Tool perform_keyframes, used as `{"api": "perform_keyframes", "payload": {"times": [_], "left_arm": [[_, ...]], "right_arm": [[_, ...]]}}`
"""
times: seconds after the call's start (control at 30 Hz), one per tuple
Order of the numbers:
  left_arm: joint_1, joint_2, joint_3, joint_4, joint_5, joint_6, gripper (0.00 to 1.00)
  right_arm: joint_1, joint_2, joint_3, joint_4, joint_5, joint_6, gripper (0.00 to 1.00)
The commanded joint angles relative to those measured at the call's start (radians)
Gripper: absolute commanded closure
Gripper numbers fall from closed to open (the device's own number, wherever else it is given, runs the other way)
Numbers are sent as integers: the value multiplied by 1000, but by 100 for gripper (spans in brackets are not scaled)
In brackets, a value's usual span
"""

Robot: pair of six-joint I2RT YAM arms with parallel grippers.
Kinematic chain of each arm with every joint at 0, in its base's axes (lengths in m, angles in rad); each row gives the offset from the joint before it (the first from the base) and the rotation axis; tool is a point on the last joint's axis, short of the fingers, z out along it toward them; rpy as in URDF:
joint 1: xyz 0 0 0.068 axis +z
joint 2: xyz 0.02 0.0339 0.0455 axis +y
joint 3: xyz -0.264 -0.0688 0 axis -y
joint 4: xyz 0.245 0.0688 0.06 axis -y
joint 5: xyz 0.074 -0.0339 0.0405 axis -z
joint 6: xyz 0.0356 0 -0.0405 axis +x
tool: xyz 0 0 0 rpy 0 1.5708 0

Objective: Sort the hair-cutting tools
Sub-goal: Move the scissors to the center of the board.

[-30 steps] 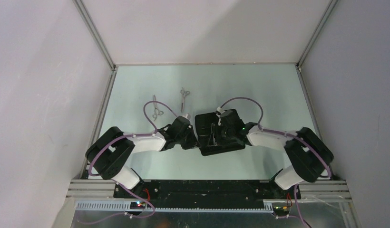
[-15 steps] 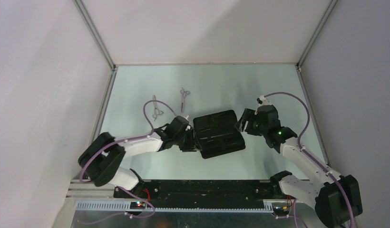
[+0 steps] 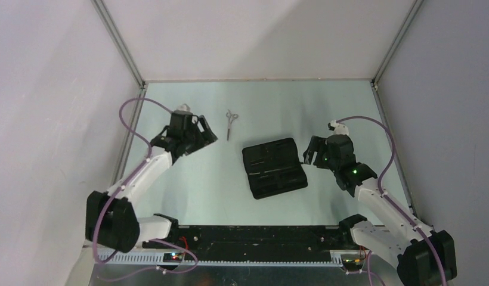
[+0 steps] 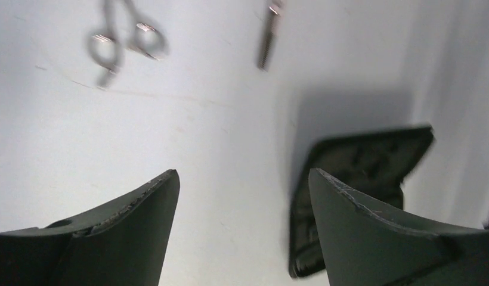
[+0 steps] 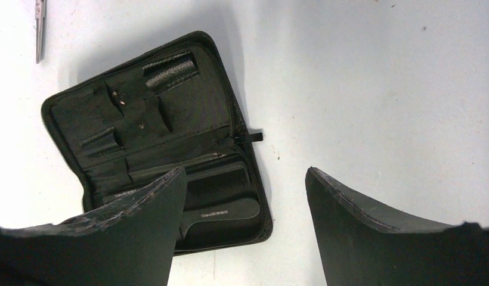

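One pair of silver scissors (image 3: 231, 121) lies on the table behind the open black pouch (image 3: 274, 168). A second pair of scissors (image 4: 126, 43) shows blurred in the left wrist view, ahead of my left gripper (image 4: 242, 179), which is open and empty. In the top view that gripper (image 3: 204, 136) hovers at the back left and hides this second pair. A black comb (image 5: 221, 180) lies inside the pouch (image 5: 152, 125). My right gripper (image 5: 245, 174) is open and empty above the pouch's right edge, and in the top view it (image 3: 310, 152) sits just right of the pouch.
Grey walls close in the table on three sides, with metal rails (image 3: 130, 143) along the left and right edges. Purple cables (image 3: 132, 113) loop above both arms. Bare table (image 3: 349, 113) lies at the back right.
The left gripper has let go at the pouch's left edge, opened, and swung to the back left over the scissors. The right gripper has lifted off the pouch, moved right and opened wider.
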Motion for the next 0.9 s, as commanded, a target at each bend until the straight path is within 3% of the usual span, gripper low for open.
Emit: {"api": "perform_keyframes", "payload": {"times": [0.0, 0.17, 0.4, 0.77, 0.87], "left_arm": [[116, 126, 137, -78, -114, 110, 15], [207, 359, 311, -100, -170, 148, 20], [241, 630, 552, -160, -177, 200, 29], [251, 831, 719, -258, -140, 228, 57], [251, 843, 734, -276, -121, 227, 59]], "right_arm": [[-6, -58, -28, 39, 39, -29, 23], [-6, -119, -57, 52, 31, -44, 23], [-9, -154, -67, 42, 30, -45, 23], [-10, -181, -67, 31, 47, -51, 24], [-12, -177, -67, 32, 36, -53, 23]]}}
